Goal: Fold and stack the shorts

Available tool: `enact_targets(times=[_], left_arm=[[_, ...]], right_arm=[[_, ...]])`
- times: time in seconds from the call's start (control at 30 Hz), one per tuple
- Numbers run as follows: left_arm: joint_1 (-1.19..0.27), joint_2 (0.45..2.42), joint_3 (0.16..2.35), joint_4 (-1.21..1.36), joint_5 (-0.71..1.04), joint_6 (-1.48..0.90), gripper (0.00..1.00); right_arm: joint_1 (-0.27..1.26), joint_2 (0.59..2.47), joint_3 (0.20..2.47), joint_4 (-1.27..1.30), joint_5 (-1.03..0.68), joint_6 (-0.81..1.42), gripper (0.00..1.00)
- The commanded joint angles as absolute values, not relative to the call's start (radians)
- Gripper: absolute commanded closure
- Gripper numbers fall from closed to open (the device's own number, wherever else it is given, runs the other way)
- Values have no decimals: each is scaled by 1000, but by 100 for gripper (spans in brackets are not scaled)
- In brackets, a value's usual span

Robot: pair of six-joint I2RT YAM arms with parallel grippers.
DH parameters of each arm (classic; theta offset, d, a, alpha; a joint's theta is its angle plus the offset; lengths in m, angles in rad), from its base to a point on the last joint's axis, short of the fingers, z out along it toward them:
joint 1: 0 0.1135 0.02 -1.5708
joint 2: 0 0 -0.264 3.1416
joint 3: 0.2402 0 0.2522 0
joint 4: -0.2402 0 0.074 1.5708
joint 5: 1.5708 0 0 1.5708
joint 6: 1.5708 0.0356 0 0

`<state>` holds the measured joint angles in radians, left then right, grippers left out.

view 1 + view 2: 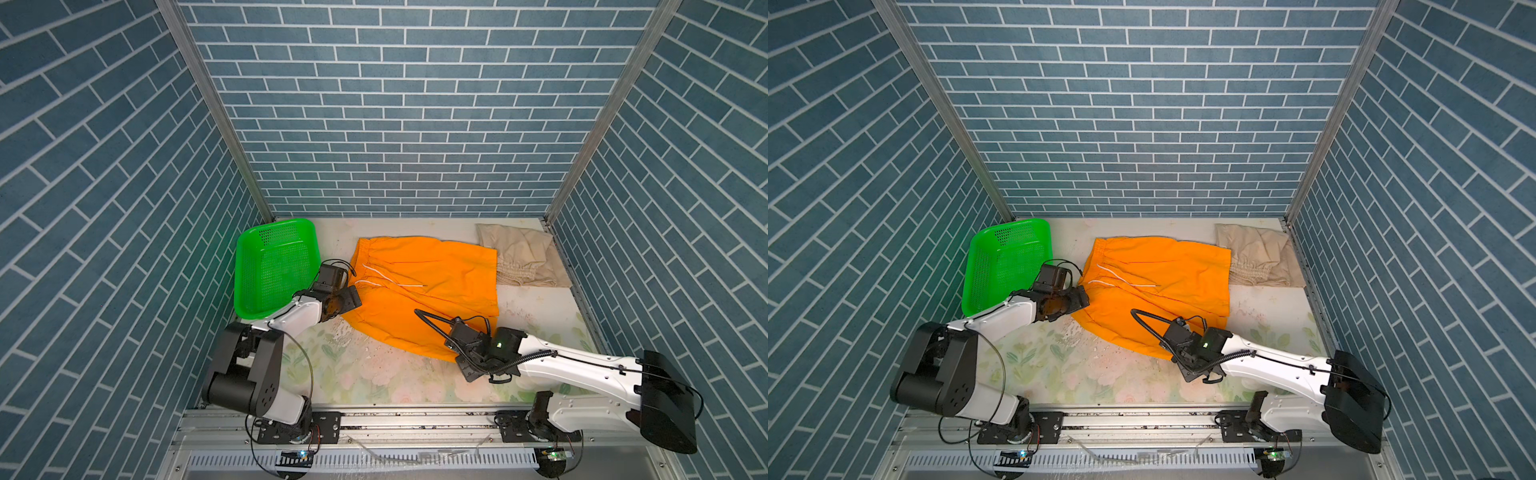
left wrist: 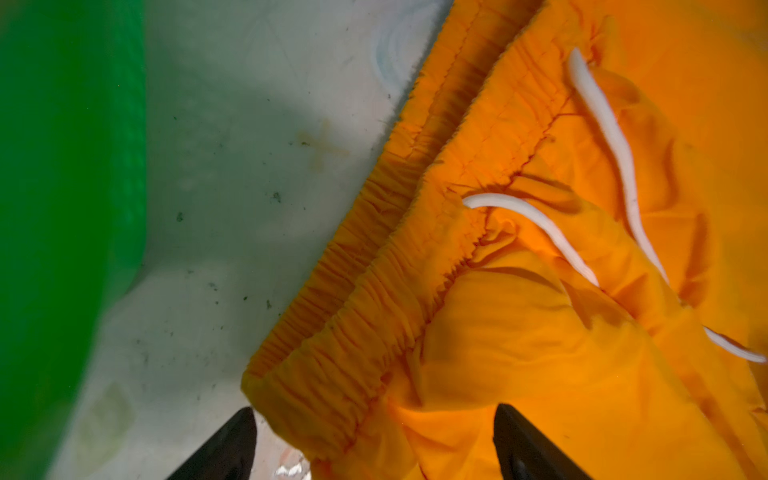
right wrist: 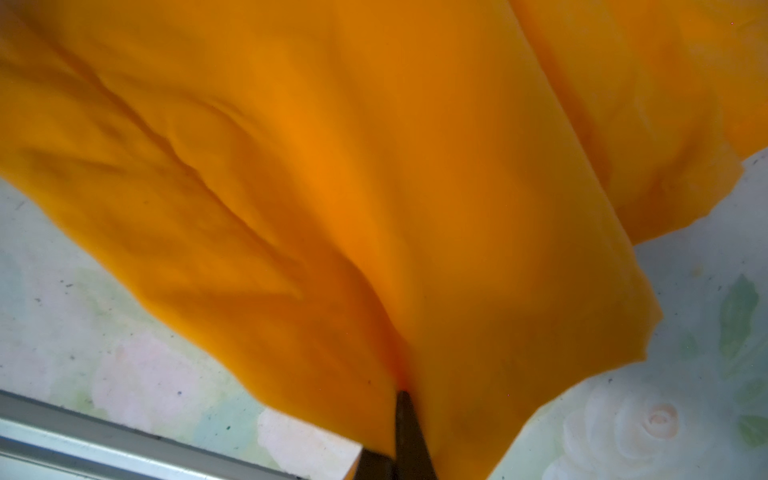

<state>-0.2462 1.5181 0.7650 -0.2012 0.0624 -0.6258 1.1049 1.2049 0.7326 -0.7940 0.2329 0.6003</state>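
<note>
The orange shorts lie spread on the table, waistband and white drawstrings toward the left. My left gripper is open; its black fingers stand on either side of the near waistband corner. My right gripper is shut on the near hem of the orange shorts, and the cloth puckers at its tips. The beige shorts lie folded in the far right corner, partly under the orange pair's edge.
A green perforated basket leans at the far left, right beside my left wrist. The floral table cover is bare in front of the shorts. Brick-patterned walls close in three sides; a metal rail runs along the front.
</note>
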Motion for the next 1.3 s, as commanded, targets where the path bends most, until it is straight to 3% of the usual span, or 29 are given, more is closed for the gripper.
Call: enact_targets(times=[0.0, 0.1, 0.27, 0.43, 0.63, 0.83, 1.27], left_arm=[[-250, 1560, 757, -121, 59, -650, 11], [-250, 1600, 762, -102, 65, -652, 18], [-250, 1608, 784, -129, 82, -629, 64], [-254, 1552, 855, -333, 37, -557, 89], [-262, 1449, 958, -646, -33, -445, 91], [-261, 1328, 1080, -906, -142, -357, 93], [-261, 1264, 1250, -1159, -118, -294, 93]], right_arm=[[1102, 1169, 718, -784, 258, 662, 100], [1102, 1157, 712, -781, 281, 674, 100], [1102, 1112, 706, -807, 358, 695, 100], [1102, 1060, 721, -846, 450, 690, 100], [1121, 1003, 783, -921, 521, 655, 100], [1272, 998, 920, -1059, 655, 626, 100], [1347, 1013, 1237, -1308, 879, 597, 100]])
